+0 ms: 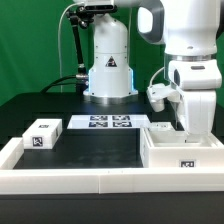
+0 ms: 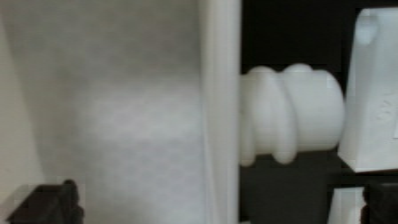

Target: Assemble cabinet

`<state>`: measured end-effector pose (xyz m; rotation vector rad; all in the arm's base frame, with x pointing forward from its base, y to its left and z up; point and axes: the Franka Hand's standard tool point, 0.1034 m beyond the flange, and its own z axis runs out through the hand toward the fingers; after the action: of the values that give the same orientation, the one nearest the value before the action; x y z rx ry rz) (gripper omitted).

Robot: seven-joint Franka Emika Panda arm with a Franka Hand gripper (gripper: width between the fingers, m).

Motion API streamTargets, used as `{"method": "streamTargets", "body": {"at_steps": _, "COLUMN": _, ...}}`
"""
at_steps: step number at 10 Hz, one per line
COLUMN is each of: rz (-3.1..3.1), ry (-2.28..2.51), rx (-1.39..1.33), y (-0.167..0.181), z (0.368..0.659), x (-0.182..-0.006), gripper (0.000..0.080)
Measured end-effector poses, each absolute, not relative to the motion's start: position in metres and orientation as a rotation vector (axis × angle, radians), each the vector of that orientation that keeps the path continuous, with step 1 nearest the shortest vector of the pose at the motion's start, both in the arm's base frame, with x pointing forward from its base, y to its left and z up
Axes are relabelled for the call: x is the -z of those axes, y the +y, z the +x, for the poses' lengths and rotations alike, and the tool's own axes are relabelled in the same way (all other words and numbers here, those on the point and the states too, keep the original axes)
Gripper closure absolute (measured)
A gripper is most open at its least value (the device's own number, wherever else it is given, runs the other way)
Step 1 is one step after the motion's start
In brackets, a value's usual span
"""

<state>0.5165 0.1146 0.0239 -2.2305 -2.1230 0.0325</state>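
Note:
The cabinet (image 1: 185, 152) is a large open white box with a tag on its front, at the exterior view's right. My gripper (image 1: 188, 134) reaches down into it from above, its fingertips hidden behind the box wall. In the wrist view the gripper (image 2: 210, 200) is open, its dark fingertips (image 2: 54, 200) far apart at either side of a thin upright white wall (image 2: 221, 100). A ribbed round white knob (image 2: 294, 110) juts out beside that wall. A small white tagged drawer block (image 1: 40, 133) lies on the table at the exterior view's left, far from the gripper.
The marker board (image 1: 105, 122) lies flat in the middle in front of the arm's base (image 1: 108, 70). A low white border rail (image 1: 80, 178) runs along the front and left of the black table.

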Motion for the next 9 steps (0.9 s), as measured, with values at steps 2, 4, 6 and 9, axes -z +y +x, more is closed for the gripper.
{"method": "streamTargets", "body": {"at_steps": 2, "rz": -2.242, "ry": -2.121, "rx": -0.032, "y": 0.116, "z": 0.509, "x": -0.034, "gripper": 0.0003}}
{"method": "streamTargets", "body": {"at_steps": 4, "rz": -2.251, "ry": -2.137, "rx": -0.015, "y": 0.119, "z": 0.495, "x": -0.054, "gripper": 0.0003}}
{"method": "streamTargets", "body": {"at_steps": 6, "rz": -2.269, "ry": -2.139, "rx": 0.009, "y": 0.124, "z": 0.482, "x": -0.068, "gripper": 0.0003}}
{"method": "streamTargets", "body": {"at_steps": 9, "rz": -2.296, "ry": -2.105, "rx": 0.001, "y": 0.131, "z": 0.47, "x": -0.072, "gripper": 0.0003}}
